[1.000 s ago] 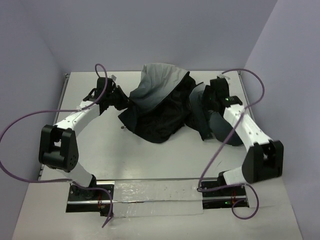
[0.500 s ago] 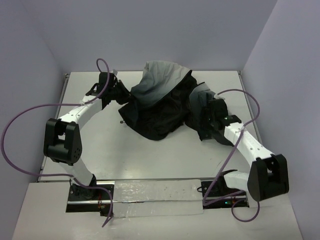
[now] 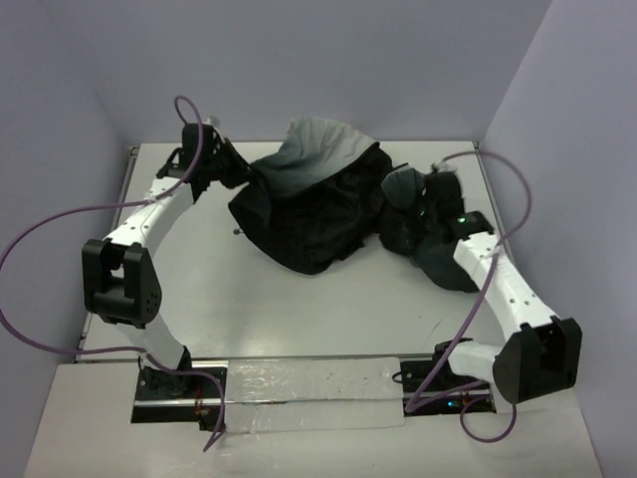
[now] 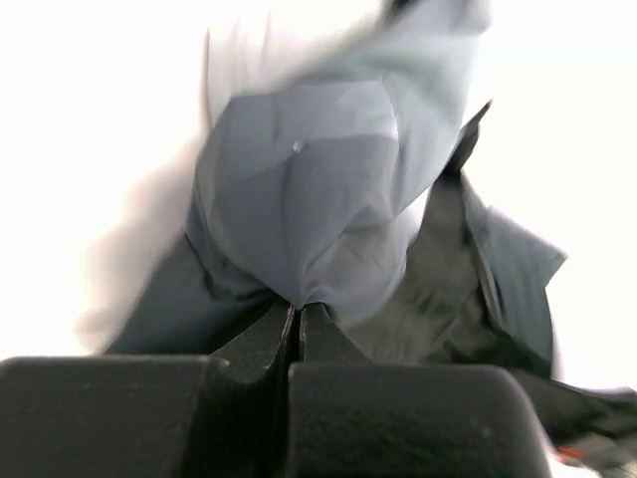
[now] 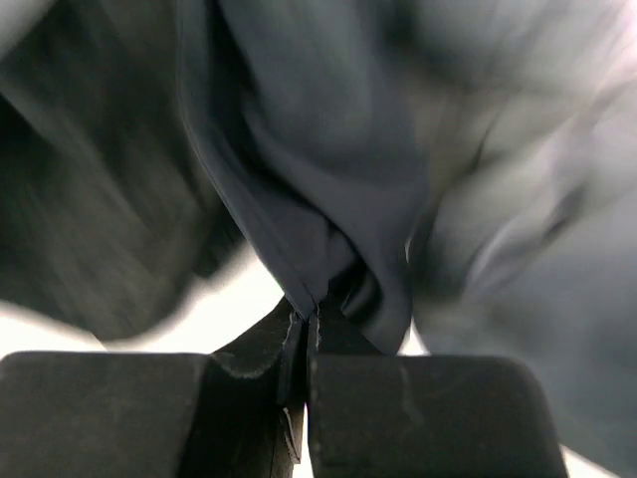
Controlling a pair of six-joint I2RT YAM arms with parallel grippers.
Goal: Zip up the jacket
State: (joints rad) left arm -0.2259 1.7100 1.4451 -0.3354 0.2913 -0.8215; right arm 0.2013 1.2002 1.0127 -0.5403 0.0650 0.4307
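The jacket (image 3: 314,204) lies crumpled at the back middle of the white table (image 3: 299,309), light grey shell on top and black lining below. My left gripper (image 3: 236,175) is shut on the jacket's left edge; in the left wrist view its closed tips (image 4: 299,311) pinch a fold of grey fabric (image 4: 318,199). My right gripper (image 3: 410,204) is shut on the dark bunched part at the right; in the right wrist view its tips (image 5: 311,317) clamp a dark fold (image 5: 318,179). I cannot make out the zipper.
Lilac walls close in the table at the back and both sides. Purple cables (image 3: 60,229) loop out from each arm. A shiny strip (image 3: 309,390) runs between the arm bases at the near edge.
My right gripper dipped toward the near side, came back and shut on the dark fabric. My left arm drew back and left, pulling the jacket's left edge with it.
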